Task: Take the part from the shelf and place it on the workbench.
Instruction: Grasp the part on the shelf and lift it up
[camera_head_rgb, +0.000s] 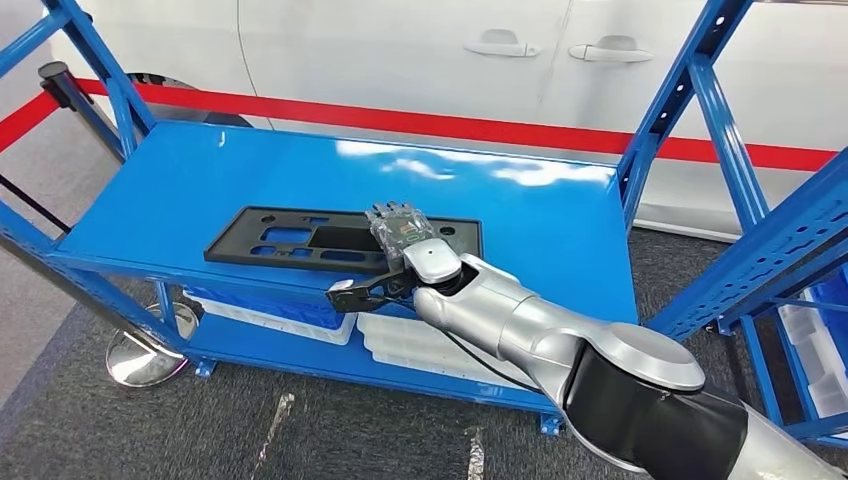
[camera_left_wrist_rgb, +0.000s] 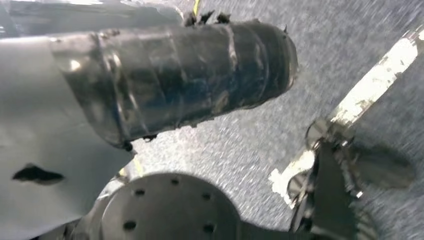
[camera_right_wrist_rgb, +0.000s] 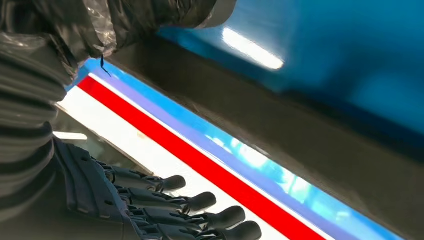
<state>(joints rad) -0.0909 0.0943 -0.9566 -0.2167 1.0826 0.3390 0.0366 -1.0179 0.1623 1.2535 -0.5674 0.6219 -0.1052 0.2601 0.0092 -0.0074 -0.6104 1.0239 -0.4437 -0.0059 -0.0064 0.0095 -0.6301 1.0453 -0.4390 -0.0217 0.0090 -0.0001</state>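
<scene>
Blue shelf (camera_head_rgb: 180, 190), unlabelled black part (camera_head_rgb: 300, 238)

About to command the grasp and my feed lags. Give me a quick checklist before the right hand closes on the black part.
1. Black part flat on the blue shelf: ok.
2. Right hand at the part's near edge: ok.
3. Fingers apart, holding nothing: ok.
4. Thumb under the shelf's front edge rather than the part: cannot tell.
5. Left hand away from the shelf, over the floor: ok.
6. Red barrier tape beyond the shelf, out of the way: ok.
</scene>
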